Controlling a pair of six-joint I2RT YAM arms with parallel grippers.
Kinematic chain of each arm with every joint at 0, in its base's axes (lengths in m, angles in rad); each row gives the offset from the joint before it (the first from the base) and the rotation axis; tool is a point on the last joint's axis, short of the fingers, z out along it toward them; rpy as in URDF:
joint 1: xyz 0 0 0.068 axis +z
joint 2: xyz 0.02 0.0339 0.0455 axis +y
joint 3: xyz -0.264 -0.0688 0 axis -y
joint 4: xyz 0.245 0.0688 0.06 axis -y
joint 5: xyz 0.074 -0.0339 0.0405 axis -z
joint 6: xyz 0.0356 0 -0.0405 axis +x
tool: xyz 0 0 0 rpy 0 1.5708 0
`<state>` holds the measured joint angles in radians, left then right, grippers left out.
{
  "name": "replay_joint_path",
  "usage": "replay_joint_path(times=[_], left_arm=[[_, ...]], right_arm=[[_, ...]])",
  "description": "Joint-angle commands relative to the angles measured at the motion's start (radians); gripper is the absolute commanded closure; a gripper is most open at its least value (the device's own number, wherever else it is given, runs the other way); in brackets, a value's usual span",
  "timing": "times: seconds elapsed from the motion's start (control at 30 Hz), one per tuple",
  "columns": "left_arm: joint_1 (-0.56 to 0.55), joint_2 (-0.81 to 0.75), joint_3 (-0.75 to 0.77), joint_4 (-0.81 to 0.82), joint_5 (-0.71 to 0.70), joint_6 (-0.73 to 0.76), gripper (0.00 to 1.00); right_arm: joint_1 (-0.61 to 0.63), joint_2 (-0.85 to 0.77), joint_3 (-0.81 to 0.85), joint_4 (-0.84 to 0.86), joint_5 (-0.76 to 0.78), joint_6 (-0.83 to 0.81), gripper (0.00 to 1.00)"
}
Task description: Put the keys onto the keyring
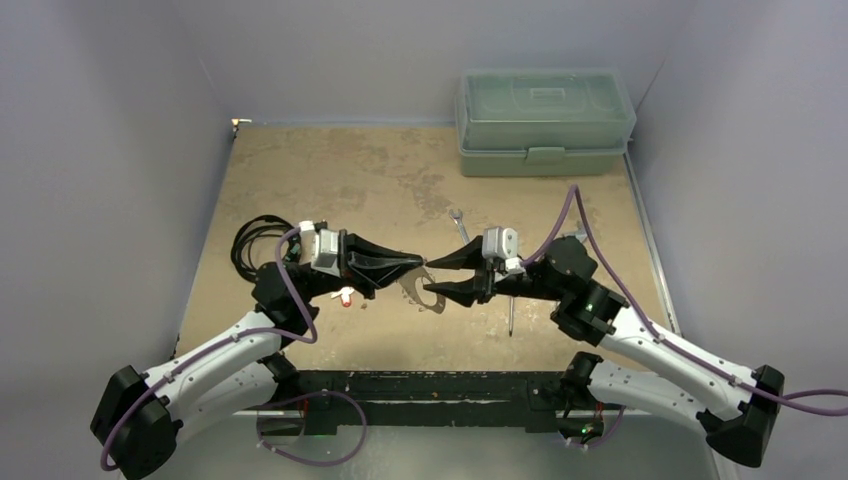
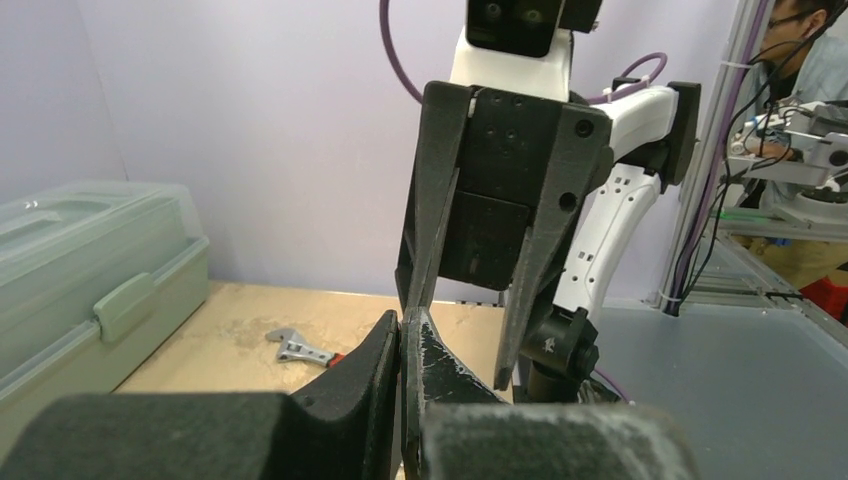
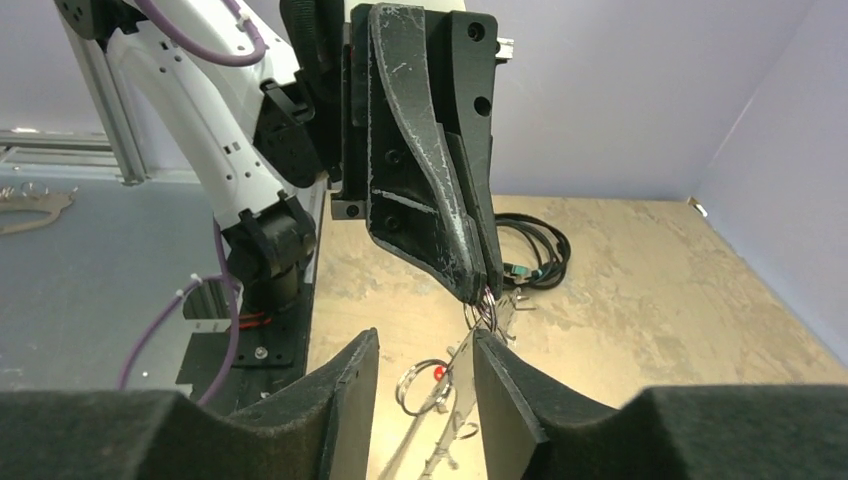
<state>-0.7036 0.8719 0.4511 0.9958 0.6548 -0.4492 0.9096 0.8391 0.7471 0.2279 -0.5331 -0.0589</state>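
Observation:
My left gripper [image 1: 420,262] is shut on the top of the keyring [image 1: 420,290], a thin silvery loop that hangs from its tips above the table. In the right wrist view the left gripper [image 3: 487,285] pinches the loop [image 3: 462,375], which hangs with tiny keys and a small split ring [image 3: 418,388]. My right gripper [image 1: 442,277] is open and faces the left one, its jaws on either side of the hanging loop [image 3: 425,390]. A key with a red tag [image 1: 347,297] lies on the table beside the left arm. The left wrist view shows shut jaws [image 2: 402,335] and the right gripper's fingers [image 2: 530,290].
A small silver spanner [image 1: 460,222] lies behind the grippers, and a red-handled wrench shows in the left wrist view [image 2: 295,348]. A slim tool [image 1: 511,315] lies under the right arm. A coiled black cable [image 1: 255,240] is at the left. A green toolbox [image 1: 545,120] stands at the back right.

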Motion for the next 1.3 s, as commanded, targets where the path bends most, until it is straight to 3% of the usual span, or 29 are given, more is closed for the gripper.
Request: replay_joint_path(times=[0.0, 0.1, 0.27, 0.47, 0.9, 1.27], left_arm=[[-0.004, -0.02, 0.03, -0.033, -0.016, 0.044, 1.0], [-0.004, -0.024, 0.069, -0.129, 0.004, 0.087, 1.0], [-0.004, -0.041, 0.14, -0.327, 0.024, 0.188, 1.0], [-0.004, -0.039, 0.205, -0.45, 0.056, 0.226, 1.0], [-0.004, 0.012, 0.32, -0.619, 0.036, 0.153, 1.0], [-0.005, 0.024, 0.356, -0.667, 0.028, 0.093, 1.0]], right_arm=[[0.004, -0.03, 0.058, -0.072, 0.039, -0.048, 0.54], [0.004, -0.063, 0.056, -0.103, 0.105, -0.099, 0.5], [0.005, -0.112, 0.023, -0.055, 0.397, -0.187, 0.45], [0.005, -0.169, -0.058, -0.019, 0.453, -0.336, 0.42], [0.023, -0.239, -0.185, 0.032, 0.177, -0.585, 0.41], [0.084, -0.224, -0.186, 0.014, 0.132, -0.66, 0.48]])
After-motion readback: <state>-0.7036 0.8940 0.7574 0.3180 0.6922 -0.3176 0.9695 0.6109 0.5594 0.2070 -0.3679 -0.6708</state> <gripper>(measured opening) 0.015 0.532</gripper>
